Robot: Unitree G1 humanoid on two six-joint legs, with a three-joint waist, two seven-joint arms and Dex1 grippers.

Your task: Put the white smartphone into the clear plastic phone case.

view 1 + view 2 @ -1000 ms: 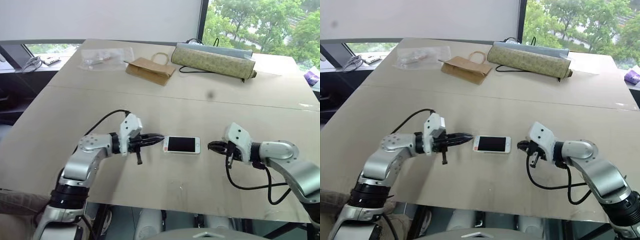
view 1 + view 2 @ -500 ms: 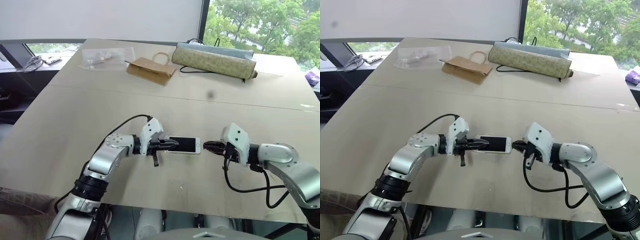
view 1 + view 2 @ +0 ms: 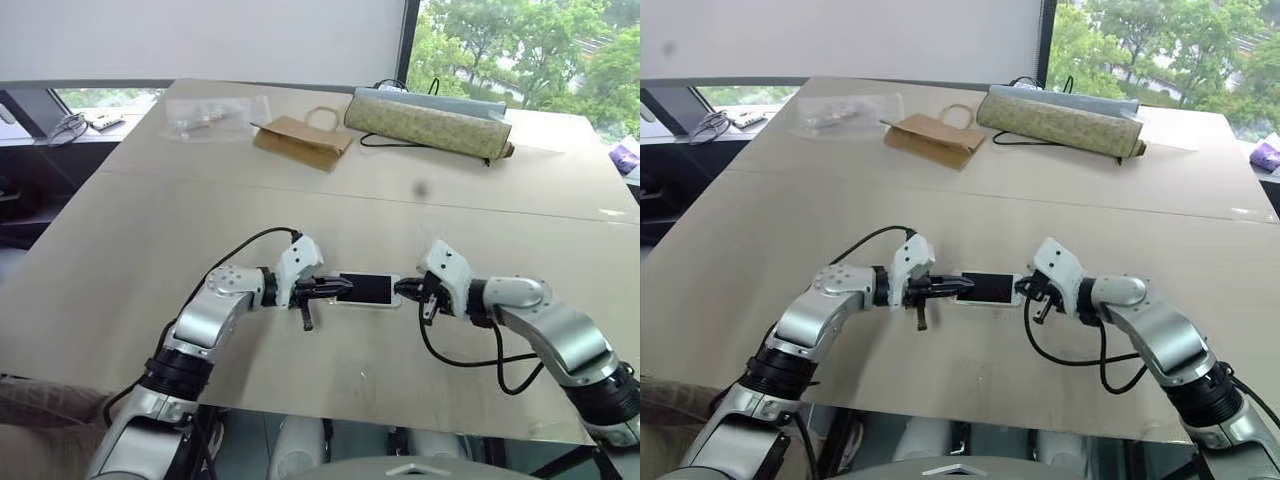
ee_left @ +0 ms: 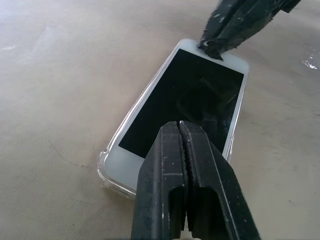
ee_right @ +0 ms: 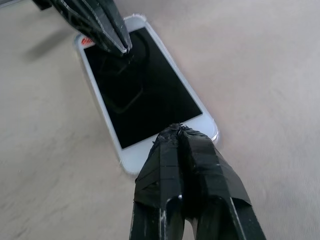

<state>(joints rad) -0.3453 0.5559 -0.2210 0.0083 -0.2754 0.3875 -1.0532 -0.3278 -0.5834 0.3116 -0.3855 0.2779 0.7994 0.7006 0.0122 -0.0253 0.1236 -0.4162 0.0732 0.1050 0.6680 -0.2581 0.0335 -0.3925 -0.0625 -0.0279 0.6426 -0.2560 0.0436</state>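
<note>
The white smartphone (image 3: 370, 289) lies flat, screen up, in the middle of the table's near half. A thin transparent rim, the clear plastic phone case (image 4: 105, 169), shows around its edges and corners, so the phone sits inside it. My left gripper (image 3: 347, 287) is shut, its tip resting over the left part of the black screen (image 4: 186, 95). My right gripper (image 3: 401, 291) is shut too, its tip pressing on the white bezel at the phone's right end (image 5: 165, 150). Neither gripper holds anything.
At the far side lie a crinkled clear plastic bag (image 3: 212, 114), a brown paper bag (image 3: 300, 142) and a long olive pouch (image 3: 428, 122) with a black cable. A seam (image 3: 330, 195) crosses the table. The table's front edge (image 3: 330, 415) runs just below the arms.
The left gripper has moved right, from beside the phone's left end onto its screen. The right gripper has moved left until its tip meets the phone's right end. The phone has stayed put.
</note>
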